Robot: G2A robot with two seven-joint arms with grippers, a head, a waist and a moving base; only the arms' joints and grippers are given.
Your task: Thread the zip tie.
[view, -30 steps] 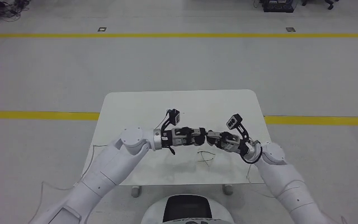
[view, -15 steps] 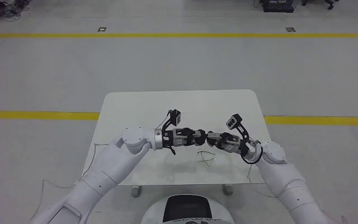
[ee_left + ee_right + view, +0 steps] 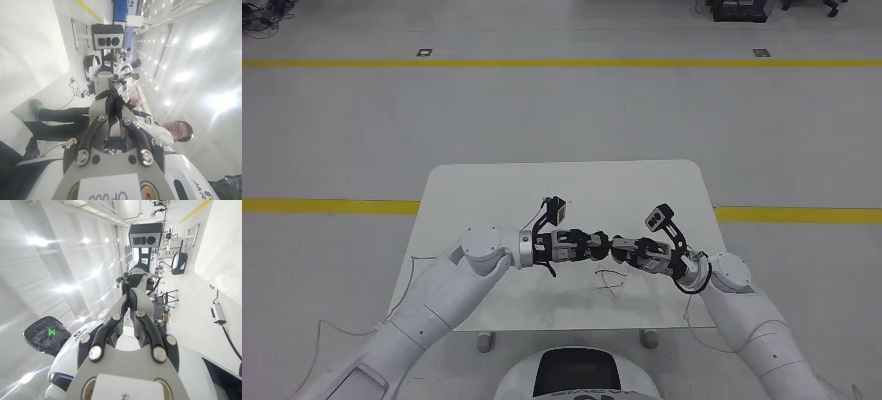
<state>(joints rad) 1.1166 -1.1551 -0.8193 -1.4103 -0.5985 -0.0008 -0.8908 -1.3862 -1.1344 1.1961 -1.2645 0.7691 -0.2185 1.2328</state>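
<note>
Two grippers, the left black-fingered gripper [image 3: 597, 246] and the right black-fingered gripper [image 3: 619, 244], are meeting tip to tip above a white round-cornered table [image 3: 492, 200], slightly toward three o'clock of its centre. Both are holding their fingers pressed together, apparently pinching a thin black plastic zip tie [image 3: 610, 277], while loose ties are lying on the table toward six o'clock. Any small wrist tilt is risking the tail missing the head slot, or slipping from the pinch.

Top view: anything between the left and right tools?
Nothing visible: the left tool and right tool sit tip to tip above the table, with no visible gap in the top view.
</note>
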